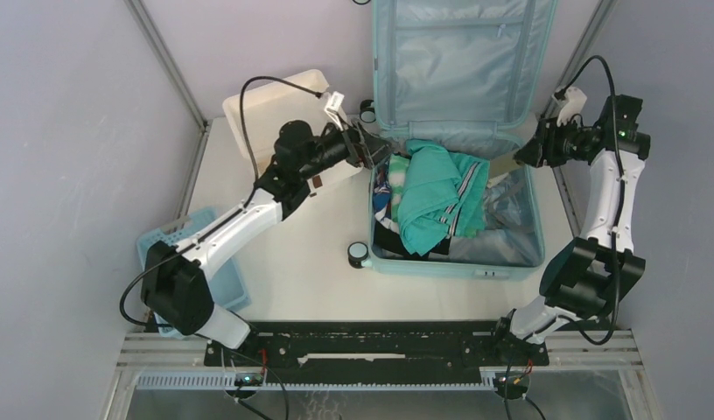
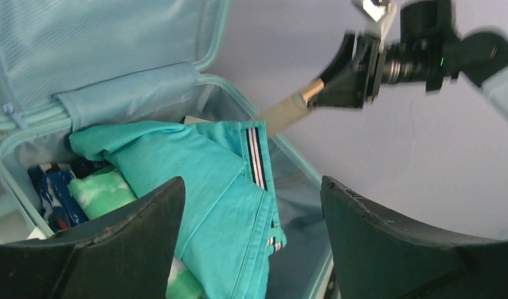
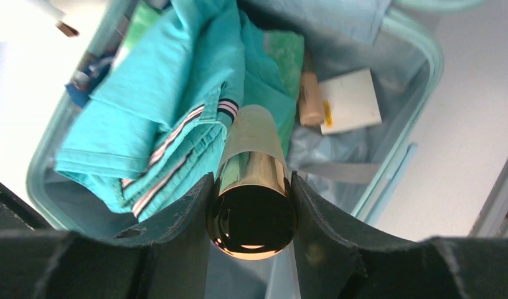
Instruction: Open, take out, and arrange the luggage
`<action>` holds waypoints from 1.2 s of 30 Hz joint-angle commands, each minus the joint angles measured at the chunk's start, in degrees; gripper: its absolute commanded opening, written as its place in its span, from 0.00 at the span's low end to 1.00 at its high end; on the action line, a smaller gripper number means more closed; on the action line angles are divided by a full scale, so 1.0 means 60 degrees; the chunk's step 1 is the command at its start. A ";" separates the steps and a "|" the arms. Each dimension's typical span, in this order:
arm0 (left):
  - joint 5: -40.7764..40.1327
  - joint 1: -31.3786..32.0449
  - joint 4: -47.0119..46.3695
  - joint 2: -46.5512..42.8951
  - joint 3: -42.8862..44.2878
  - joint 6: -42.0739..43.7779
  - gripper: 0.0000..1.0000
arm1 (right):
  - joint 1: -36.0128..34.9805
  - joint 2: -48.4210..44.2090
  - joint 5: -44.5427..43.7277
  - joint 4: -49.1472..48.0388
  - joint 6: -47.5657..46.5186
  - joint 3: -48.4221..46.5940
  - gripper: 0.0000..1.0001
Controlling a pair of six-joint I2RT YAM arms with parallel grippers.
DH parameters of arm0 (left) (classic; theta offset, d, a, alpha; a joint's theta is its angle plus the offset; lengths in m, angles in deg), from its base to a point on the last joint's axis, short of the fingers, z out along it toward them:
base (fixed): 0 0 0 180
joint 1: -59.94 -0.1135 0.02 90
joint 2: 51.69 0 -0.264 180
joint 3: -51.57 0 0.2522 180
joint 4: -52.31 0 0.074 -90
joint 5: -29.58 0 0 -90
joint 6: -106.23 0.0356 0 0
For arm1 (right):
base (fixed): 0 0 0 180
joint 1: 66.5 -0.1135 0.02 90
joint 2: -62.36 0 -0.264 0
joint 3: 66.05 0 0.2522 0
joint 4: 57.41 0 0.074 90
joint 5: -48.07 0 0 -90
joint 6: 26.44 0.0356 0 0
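Black fingers of the right gripper (image 3: 250,180) clamp the shiny gold cap of a cream cylindrical bottle (image 3: 251,134), held over the far right corner of the large light-blue ribbed hard-shell suitcase (image 1: 450,267). The left gripper (image 2: 251,187) gapes wide and empty above its far left corner. The suitcase lies open on the white desk (image 1: 292,254), lid upright at the far side, pale lining showing. Inside are a folded teal garment with striped trim (image 1: 432,197), a green-and-white cloth (image 2: 102,190), a flat white card (image 3: 351,99) and a beige tube (image 3: 310,99).

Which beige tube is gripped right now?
The gold-capped tube, clamped in the right gripper over the luggage; the other tube lies loose inside beside a white card.
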 commanded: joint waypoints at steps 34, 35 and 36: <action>0.3529 0.2025 0.0824 0.4119 0.5343 0.8187 0.93 | -0.2348 -0.1874 0.2816 -0.1116 0.1596 -0.1302 0.00; 0.3568 0.2026 0.0911 0.4116 0.5284 0.8169 0.92 | -0.2417 -0.1867 0.2835 -0.1123 0.1614 -0.1299 0.00; 0.3476 0.2037 0.1059 0.4108 0.5259 0.8210 0.90 | -0.2488 -0.1866 0.2872 -0.1108 0.1616 -0.1315 0.00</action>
